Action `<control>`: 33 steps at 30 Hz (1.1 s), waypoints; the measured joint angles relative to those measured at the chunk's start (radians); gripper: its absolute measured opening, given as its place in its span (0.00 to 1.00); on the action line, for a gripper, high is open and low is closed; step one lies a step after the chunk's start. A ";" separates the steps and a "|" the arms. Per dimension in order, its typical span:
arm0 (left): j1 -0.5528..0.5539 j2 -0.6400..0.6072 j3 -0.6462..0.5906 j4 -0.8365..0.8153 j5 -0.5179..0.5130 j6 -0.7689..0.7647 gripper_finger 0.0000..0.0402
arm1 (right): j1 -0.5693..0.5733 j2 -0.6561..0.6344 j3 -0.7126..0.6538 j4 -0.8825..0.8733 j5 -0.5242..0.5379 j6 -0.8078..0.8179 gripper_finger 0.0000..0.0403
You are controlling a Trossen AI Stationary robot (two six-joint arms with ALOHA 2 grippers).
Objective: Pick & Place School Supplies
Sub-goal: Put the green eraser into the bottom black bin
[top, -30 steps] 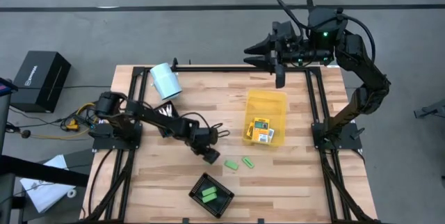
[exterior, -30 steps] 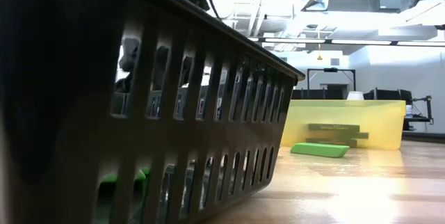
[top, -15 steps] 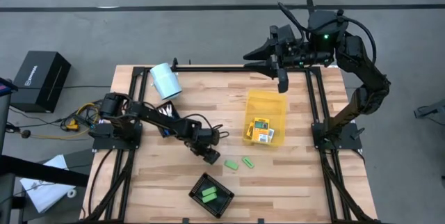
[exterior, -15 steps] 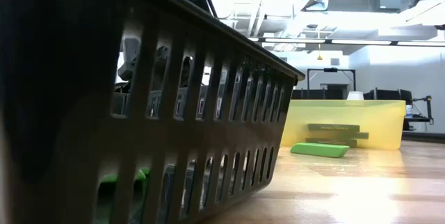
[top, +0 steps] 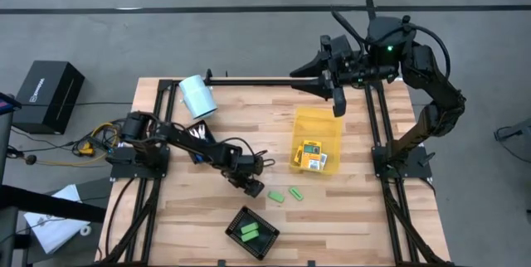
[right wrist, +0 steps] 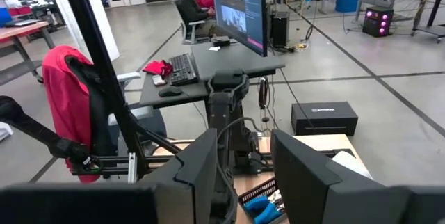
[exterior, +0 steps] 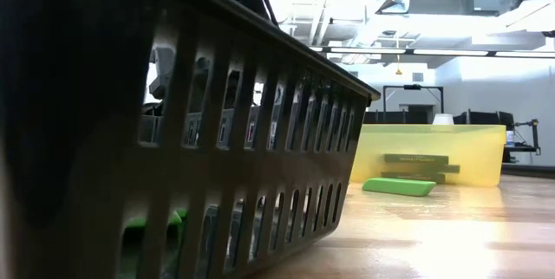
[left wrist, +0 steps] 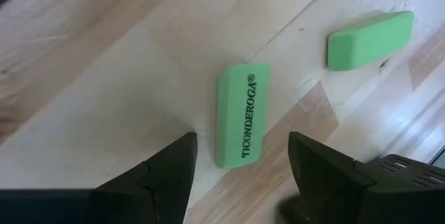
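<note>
Two light-green erasers lie flat on the wooden table (top: 199, 209). The nearer eraser (left wrist: 241, 115) (top: 275, 195) lies just ahead of my left gripper (left wrist: 240, 165) (top: 254, 187), which is open, points steeply down and has one finger to each side of the eraser's end, apart from it. The second eraser (left wrist: 370, 30) (top: 295, 192) lies beside it. More green erasers (top: 249, 231) rest in the black tray (top: 236, 220). Yellow packs (top: 312, 157) lie in the yellow bin (top: 319, 118). My right gripper (right wrist: 243, 172) (top: 300, 76) waits high over the far edge, open with nothing between its fingers.
A pale white-blue cylinder (top: 197, 97) lies at the far left corner. Another black tray holding blue-handled scissors (right wrist: 261, 206) sits under my left arm. In the low view the near black tray's slotted wall (exterior: 173, 140) fills the left side. Bare wood lies at the near right.
My left gripper has sunk a little toward the nearer green eraser. My right gripper, held high, has swung slightly toward the near edge. The erasers have stayed where they were.
</note>
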 joint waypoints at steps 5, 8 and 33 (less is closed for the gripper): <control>-0.012 0.033 0.005 0.020 0.017 -0.003 0.56 | 0.007 0.000 0.000 0.000 0.000 -0.003 0.32; -0.011 0.039 0.006 0.017 0.010 -0.002 0.55 | 0.007 0.000 0.000 0.000 0.000 -0.004 0.32; 0.026 0.050 -0.009 0.054 -0.021 0.197 0.02 | 0.005 0.000 0.000 -0.038 -0.014 -0.061 0.32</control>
